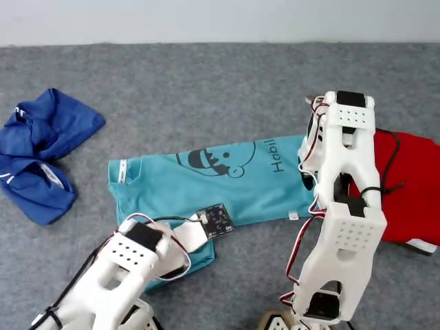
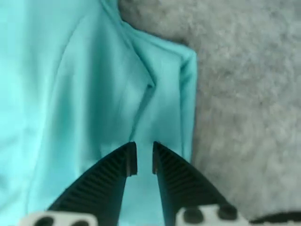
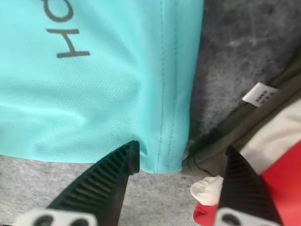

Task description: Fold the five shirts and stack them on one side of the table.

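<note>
Quick report from my end of the remote link. The teal printed shirt (image 1: 206,184) was lying flat across the middle of the grey felt tabletop (image 1: 206,82), collar end to the left, hem to the right, print facing up. Its near-left sleeve was sitting right under the left arm (image 1: 113,275).

The left gripper (image 2: 145,157) was down on that sleeve area, just beside the folded edge where the teal fabric meets the felt. The jaws were squeezed to a sliver, and a crease in the cloth ran straight into the gap, but it wasn't holding the teal fabric.

The right gripper (image 3: 183,154) was at the near-right corner of the hem with its jaws part open. One fingertip (image 3: 127,160) was on the teal corner and the other hung over the pile next door. It wasn't holding anything.

That pile was at the right edge of the table: a red shirt (image 1: 409,185) on top, with a dark olive garment (image 3: 235,127) and a white layer peeking out beneath it, plus a small white tag (image 3: 260,94) sticking out. It sat just beside the teal hem.

A crumpled blue shirt (image 1: 41,155) was bunched up well apart at the far left, not folded.
</note>
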`<action>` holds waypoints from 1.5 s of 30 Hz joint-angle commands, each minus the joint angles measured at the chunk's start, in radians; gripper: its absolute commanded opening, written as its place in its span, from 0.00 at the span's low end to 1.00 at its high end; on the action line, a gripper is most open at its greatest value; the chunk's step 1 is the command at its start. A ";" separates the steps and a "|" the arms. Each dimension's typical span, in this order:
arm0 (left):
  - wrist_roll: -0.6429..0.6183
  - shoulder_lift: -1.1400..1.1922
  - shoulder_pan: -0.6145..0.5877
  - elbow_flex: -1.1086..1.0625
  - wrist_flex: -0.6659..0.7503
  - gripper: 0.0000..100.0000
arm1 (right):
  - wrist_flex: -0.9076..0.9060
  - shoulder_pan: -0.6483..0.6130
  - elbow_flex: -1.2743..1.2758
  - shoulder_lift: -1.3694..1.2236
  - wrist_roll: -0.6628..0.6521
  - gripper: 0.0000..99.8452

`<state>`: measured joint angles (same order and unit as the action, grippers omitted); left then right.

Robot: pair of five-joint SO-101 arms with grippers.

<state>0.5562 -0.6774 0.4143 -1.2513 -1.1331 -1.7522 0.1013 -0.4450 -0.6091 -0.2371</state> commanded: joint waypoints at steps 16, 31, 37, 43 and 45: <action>-0.035 -0.012 -0.143 -0.004 0.075 0.07 | -0.041 0.005 -0.003 0.061 -0.009 0.28; -0.026 -0.012 -0.155 -0.067 0.075 0.07 | -0.041 0.005 -0.003 0.061 -0.009 0.28; -0.029 -0.012 -0.157 -0.061 0.075 0.09 | -0.041 0.005 -0.003 0.061 -0.009 0.28; -0.031 -0.012 -0.157 -0.061 0.074 0.15 | -0.041 0.005 -0.003 0.061 -0.009 0.28; -0.026 -0.012 -0.157 -0.061 0.074 0.14 | -0.041 0.005 -0.003 0.061 -0.009 0.28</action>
<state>0.5209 -0.6805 0.2624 -1.3157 -1.0610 -1.7522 0.1013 -0.4450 -0.6091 -0.2371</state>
